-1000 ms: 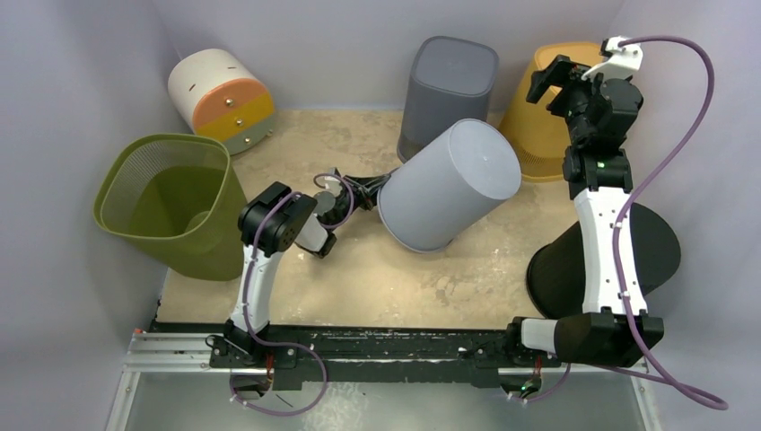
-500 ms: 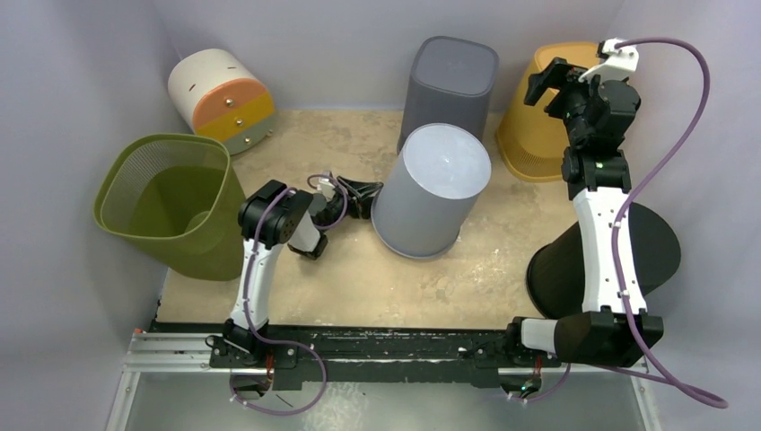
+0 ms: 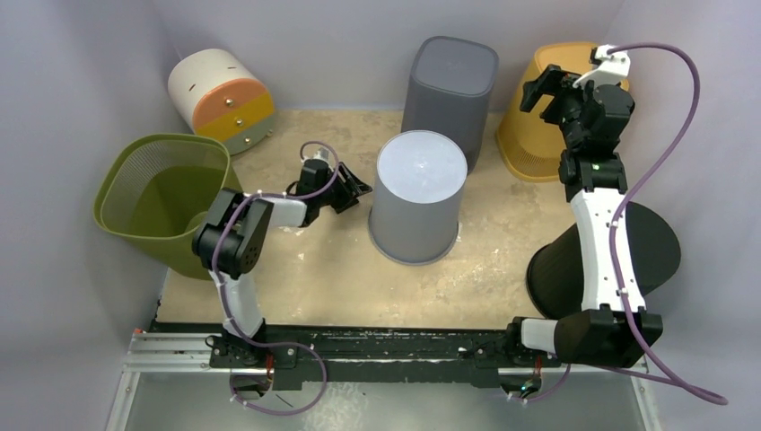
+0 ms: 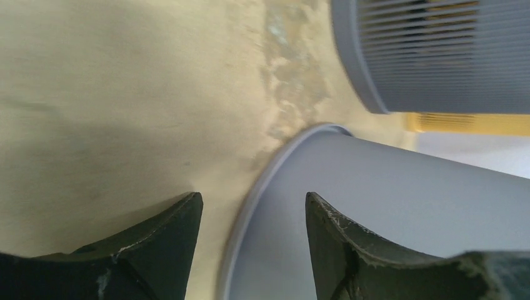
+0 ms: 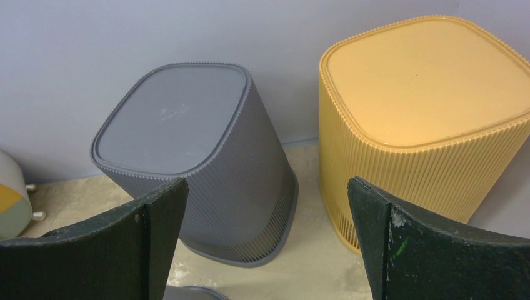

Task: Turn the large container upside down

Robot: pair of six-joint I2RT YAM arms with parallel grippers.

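Note:
The large container (image 3: 418, 196), smooth, round and light grey, stands upside down on the sandy floor in the middle, its closed base facing up. My left gripper (image 3: 354, 191) is open just left of it, and nothing touches its fingers. In the left wrist view the container's wall (image 4: 387, 206) and its rim on the floor lie a little beyond the open left gripper (image 4: 253, 197). My right gripper (image 3: 546, 90) hangs open and empty high at the back right. In the right wrist view the right gripper (image 5: 267, 181) stands wide apart.
A dark grey ribbed bin (image 3: 449, 85) and a yellow ribbed bin (image 3: 529, 126) stand upside down at the back wall. An olive mesh bin (image 3: 170, 202) stands upright at the left. A white and orange drawer unit (image 3: 220, 94) lies back left. A black bin (image 3: 655, 251) is at the right.
The light grey container went from tilted in the left gripper to standing flat on its rim. The left gripper opened, let go and drew back to the left.

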